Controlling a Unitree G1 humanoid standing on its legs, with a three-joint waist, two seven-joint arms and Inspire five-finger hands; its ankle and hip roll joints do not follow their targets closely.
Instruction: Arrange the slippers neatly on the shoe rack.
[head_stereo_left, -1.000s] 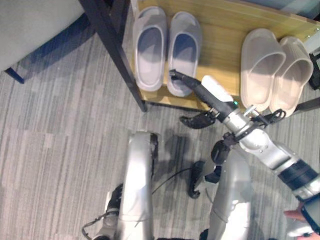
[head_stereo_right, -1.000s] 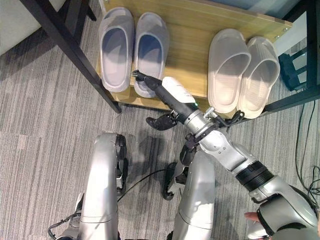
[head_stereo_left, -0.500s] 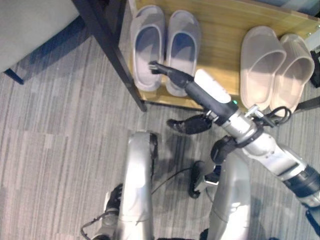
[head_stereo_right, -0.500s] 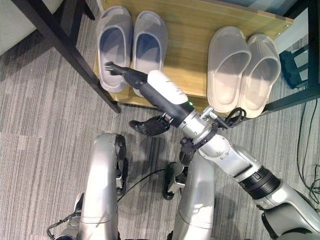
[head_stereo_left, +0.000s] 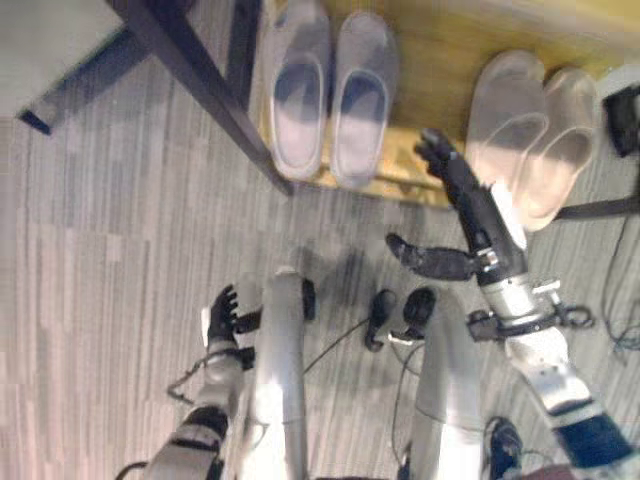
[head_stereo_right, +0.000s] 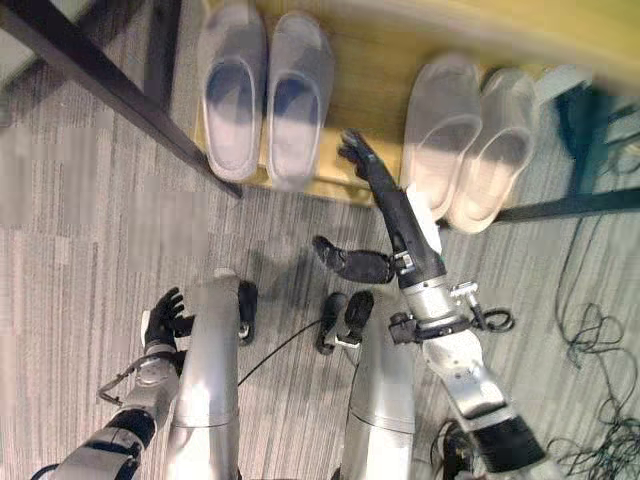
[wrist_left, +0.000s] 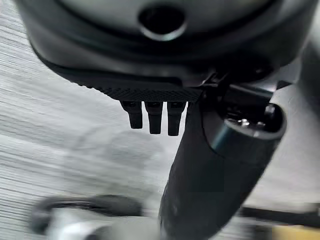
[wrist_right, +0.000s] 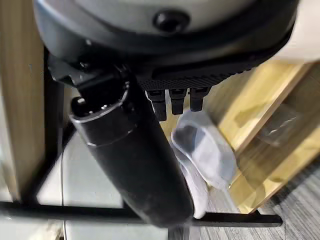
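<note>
While right hand (head_stereo_right: 372, 183) hovers open, slippers (head_stereo_right: 266, 95) racked

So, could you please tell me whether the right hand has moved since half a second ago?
Yes: the right hand has left the grey slippers for the gap between the pairs.

2 slipper pairs (head_stereo_right: 268, 95) on rack (head_stereo_right: 375, 60), right hand (head_stereo_right: 385, 200) raised

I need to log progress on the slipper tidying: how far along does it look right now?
Nearly finished, by the look of it. Done: the pale grey slipper pair and the beige slipper pair both sit side by side on the wooden shoe rack shelf. In hand: nothing; the right hand hangs open above the shelf's front edge between the pairs, and the left hand is low by the carpet. Left: probably just withdrawing.
</note>
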